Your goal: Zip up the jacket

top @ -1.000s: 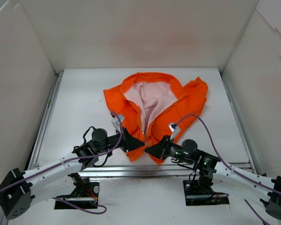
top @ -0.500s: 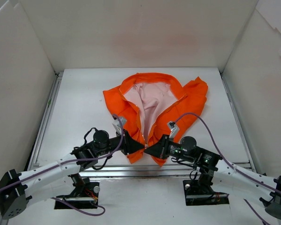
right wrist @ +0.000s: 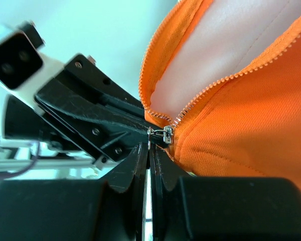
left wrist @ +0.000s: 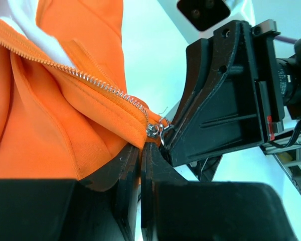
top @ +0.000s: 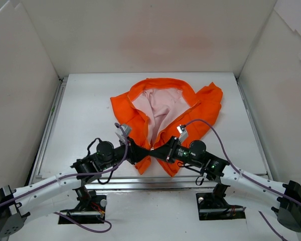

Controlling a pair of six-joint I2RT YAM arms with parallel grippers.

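The orange jacket (top: pixel 200 108) lies open on the white table, its pale pink lining (top: pixel 160 103) showing. Both grippers meet at its near hem. My left gripper (top: pixel 145 153) is shut on the hem fabric just below the zipper's bottom end; in the left wrist view (left wrist: pixel 141 146) the metal slider (left wrist: pixel 153 130) sits right above its tips. My right gripper (top: pixel 158 150) is shut on the small metal pull (right wrist: pixel 150 136), which hangs from the slider (right wrist: pixel 166 134) at the base of the open teeth (right wrist: pixel 210 88). The right gripper's black body (left wrist: pixel 226 100) shows at the right of the left wrist view.
White walls (top: pixel 20 110) enclose the table on three sides. A metal rail (top: pixel 140 184) runs along the near edge. Purple cables (top: pixel 210 128) loop over both arms above the jacket's lower part.
Both grippers have closed in on each other at the jacket's bottom hem. The right gripper has moved left and forward to the zipper's base.
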